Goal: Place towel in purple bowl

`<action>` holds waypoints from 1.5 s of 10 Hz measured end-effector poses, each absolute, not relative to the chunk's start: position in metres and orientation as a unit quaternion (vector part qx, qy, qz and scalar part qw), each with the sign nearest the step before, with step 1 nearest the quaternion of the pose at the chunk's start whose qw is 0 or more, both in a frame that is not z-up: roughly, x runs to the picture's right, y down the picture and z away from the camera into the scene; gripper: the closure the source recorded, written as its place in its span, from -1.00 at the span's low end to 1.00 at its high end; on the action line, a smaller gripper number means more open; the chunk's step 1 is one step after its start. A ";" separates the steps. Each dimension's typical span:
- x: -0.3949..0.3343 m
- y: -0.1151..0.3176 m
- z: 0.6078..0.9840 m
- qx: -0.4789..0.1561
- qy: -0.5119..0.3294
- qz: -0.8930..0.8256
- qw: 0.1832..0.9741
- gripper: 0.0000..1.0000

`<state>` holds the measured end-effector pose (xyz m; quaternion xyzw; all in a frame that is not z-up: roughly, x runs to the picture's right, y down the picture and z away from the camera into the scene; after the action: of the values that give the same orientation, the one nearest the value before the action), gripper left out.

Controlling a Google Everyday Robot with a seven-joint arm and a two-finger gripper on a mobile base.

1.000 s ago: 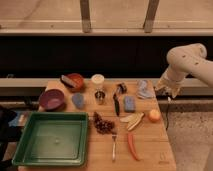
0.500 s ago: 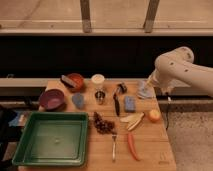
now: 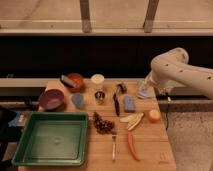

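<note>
The towel (image 3: 145,93), a small pale blue-white cloth, lies at the back right of the wooden table (image 3: 150,150). My gripper (image 3: 149,86) hangs from the white arm right over the towel, open, and it hides part of the cloth. I cannot tell whether it touches the cloth. The purple bowl (image 3: 51,99) stands at the far left of the table, upright, with nothing in it, a long way from the gripper.
An orange-red bowl (image 3: 74,81), a white cup (image 3: 97,80), a metal cup (image 3: 100,96), a grey-blue rounded object (image 3: 78,100), a blue sponge (image 3: 129,103) and a black tool (image 3: 116,102) lie between towel and bowl. A green tray (image 3: 52,137), grapes (image 3: 102,123), a carrot (image 3: 132,146) and an orange (image 3: 154,115) sit in front.
The arm has swung left from beyond the table's right edge, and the gripper has come in over the towel. Nothing on the table has moved.
</note>
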<state>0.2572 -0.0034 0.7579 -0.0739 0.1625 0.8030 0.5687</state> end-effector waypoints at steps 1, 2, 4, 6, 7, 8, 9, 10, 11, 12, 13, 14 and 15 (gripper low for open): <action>0.250 -0.002 0.763 -0.076 0.163 0.799 0.573 -0.30; 0.248 0.001 0.768 -0.080 0.169 0.795 0.577 -0.30; 0.247 0.010 0.790 -0.097 0.178 0.786 0.584 -0.30; 0.243 0.019 0.819 -0.109 0.187 0.780 0.588 -0.30; 0.244 0.020 0.832 -0.112 0.191 0.777 0.589 -0.30; 0.244 0.017 0.838 -0.111 0.192 0.775 0.592 -0.30; 0.244 0.012 0.842 -0.107 0.191 0.770 0.599 -0.30; 0.245 -0.002 0.846 -0.095 0.188 0.766 0.608 -0.30; 0.247 -0.005 0.847 -0.092 0.187 0.765 0.609 -0.30; 0.248 -0.005 0.846 -0.091 0.187 0.766 0.609 -0.30; 0.249 -0.005 0.846 -0.091 0.187 0.766 0.608 -0.30; 0.248 -0.005 0.846 -0.091 0.187 0.766 0.608 -0.30; 0.247 -0.004 0.846 -0.093 0.187 0.768 0.606 -0.30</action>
<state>0.2467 -0.0043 0.8464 -0.0928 0.1872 0.7679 0.6055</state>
